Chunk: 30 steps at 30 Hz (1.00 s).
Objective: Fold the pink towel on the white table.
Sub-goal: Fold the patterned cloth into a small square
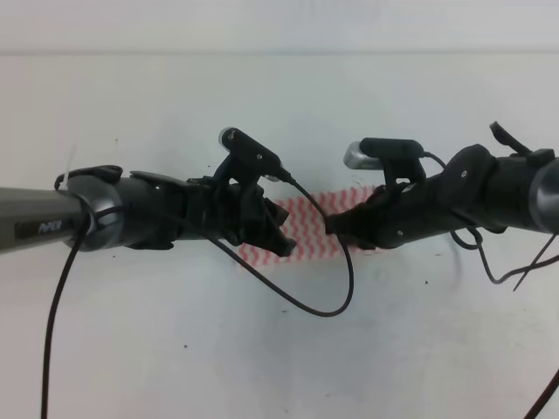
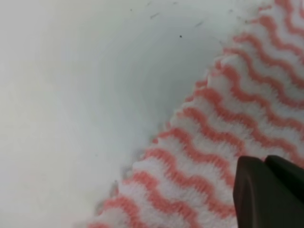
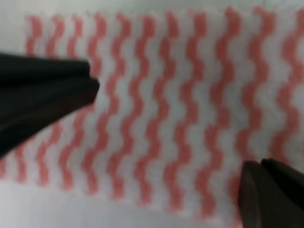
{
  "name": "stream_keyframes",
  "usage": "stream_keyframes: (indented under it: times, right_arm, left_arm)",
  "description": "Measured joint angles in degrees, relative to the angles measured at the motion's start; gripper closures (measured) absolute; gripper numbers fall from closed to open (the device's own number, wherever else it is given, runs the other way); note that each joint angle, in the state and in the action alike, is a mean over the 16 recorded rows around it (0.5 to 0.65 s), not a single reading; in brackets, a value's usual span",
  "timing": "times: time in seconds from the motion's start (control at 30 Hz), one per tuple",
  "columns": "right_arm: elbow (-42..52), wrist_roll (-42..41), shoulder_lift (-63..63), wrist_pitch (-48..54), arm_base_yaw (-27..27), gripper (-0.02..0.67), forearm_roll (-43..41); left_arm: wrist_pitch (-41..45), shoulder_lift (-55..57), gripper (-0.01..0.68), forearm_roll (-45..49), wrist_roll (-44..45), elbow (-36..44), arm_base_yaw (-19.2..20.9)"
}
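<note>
pink towel (image 1: 307,229), a thin cloth with pink-red and white wavy zigzag stripes, lay flat near the middle of the large plain white table (image 1: 175,349), well away from every edge. most of it was hidden in the high view by the two black arms that met over it from the left and right sides; only a strip of stripes showed between them. the left gripper (image 1: 281,234) sat over the towel's left part, low over the cloth. in the left wrist view a ragged towel edge (image 2: 156,142) ran diagonally across the bare table surface, and one dark fingertip (image 2: 266,190) showed at the lower right over the stripes; whether those fingers were spread or pressed together could not be told. the right gripper (image 1: 336,225) sat over the towel's right part. in the right wrist view its fingers were spread wide, one dark finger (image 3: 42,95) at the left and the other (image 3: 270,194) at the lower right, with striped cloth filling the gap between them. a thin black cable (image 1: 327,297) looped down over the table below the towel
</note>
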Motion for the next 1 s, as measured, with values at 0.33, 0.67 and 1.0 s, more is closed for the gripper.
stream_keyframes:
  times: [0.33,0.67,1.0]
  right_arm:
    - [0.12,0.33,-0.81,2.24,-1.00,0.666,-0.27]
    - [0.03,2.04,-1.85,5.03,-4.78,0.666,-0.44]
    - [0.05,4.23,-1.24,10.77,-6.76,0.667,-2.18]
  left_arm:
    - [-0.21,-0.49,0.668,-0.02,0.77,0.02,-0.01]
    - [-0.35,-1.68,0.668,-0.11,2.12,0.07,-0.01]
    - [-0.31,-1.93,0.667,-0.22,2.18,0.07,0.00]
